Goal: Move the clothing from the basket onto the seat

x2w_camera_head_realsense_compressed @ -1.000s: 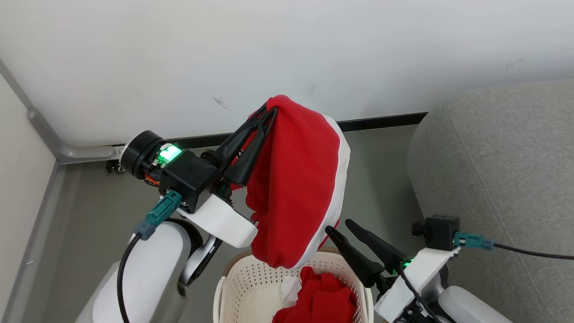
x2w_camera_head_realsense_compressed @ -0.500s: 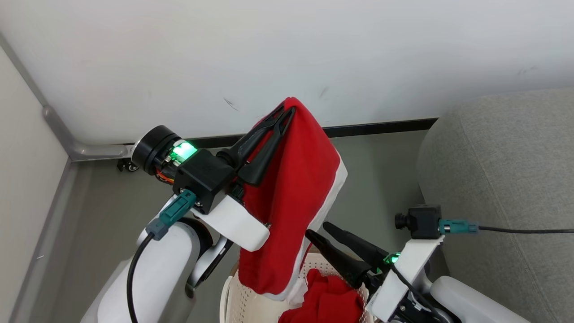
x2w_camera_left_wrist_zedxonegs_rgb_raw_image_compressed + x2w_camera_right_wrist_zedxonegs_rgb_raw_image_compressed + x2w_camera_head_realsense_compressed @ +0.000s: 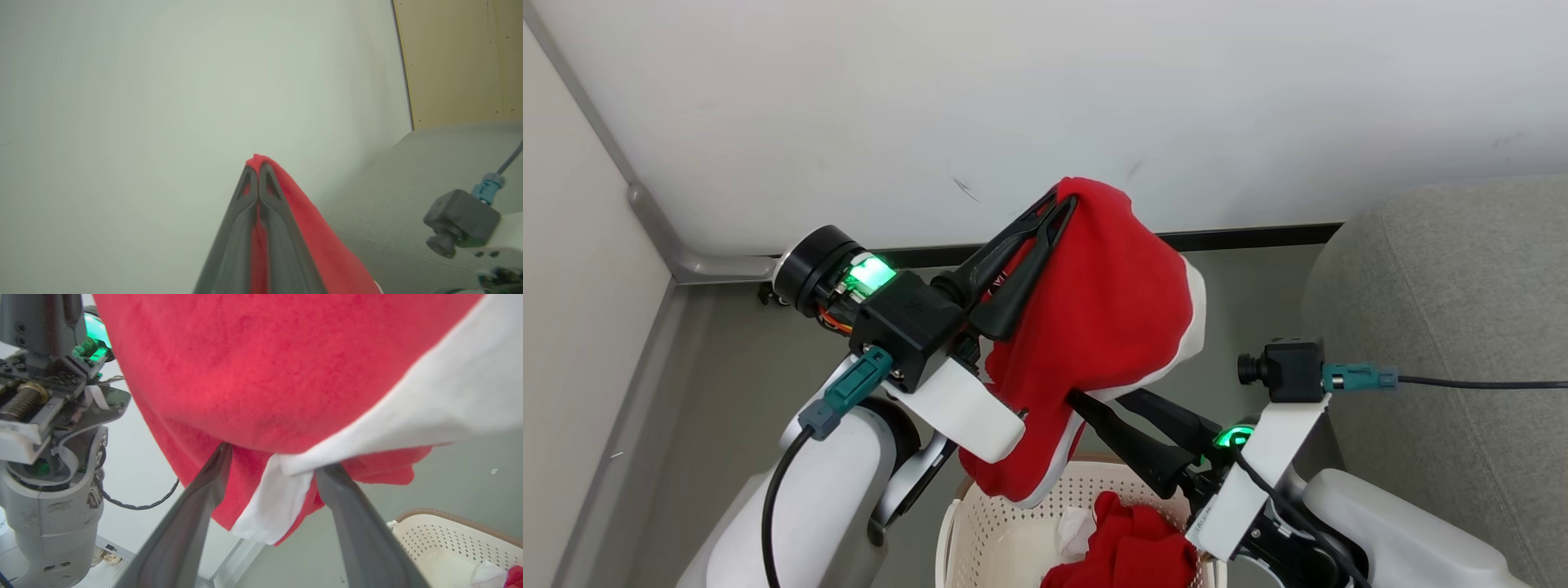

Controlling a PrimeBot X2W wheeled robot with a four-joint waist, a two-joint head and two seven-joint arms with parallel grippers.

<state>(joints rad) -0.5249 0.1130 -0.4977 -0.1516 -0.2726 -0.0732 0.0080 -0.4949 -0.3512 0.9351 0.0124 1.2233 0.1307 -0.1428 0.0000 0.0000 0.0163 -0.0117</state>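
My left gripper [image 3: 1067, 198] is shut on the top fold of a red piece of clothing [image 3: 1111, 302] with a white panel and holds it high above the basket [image 3: 1005, 531]. In the left wrist view the gripper [image 3: 258, 166] pinches the red cloth [image 3: 314, 232]. My right gripper [image 3: 1104, 400] is open, its fingers pushed up under the hanging hem. In the right wrist view the cloth [image 3: 265, 375] drapes over both fingertips of the gripper [image 3: 271, 457]. More red clothing [image 3: 1131, 547] lies in the basket. The grey seat [image 3: 1445, 327] stands to the right.
A white wall [image 3: 1045, 106] with a dark skirting strip stands close behind, and a grey pipe [image 3: 645, 220] runs down the left corner. Grey floor [image 3: 727, 367] lies around the cream basket [image 3: 441, 539]. The left arm's wrist housing [image 3: 49, 416] is near my right gripper.
The head camera has shifted, moving the whole scene rightward. My right gripper has risen to the hanging garment, whose lower part now bunches over its fingers. The left gripper still holds the cloth.
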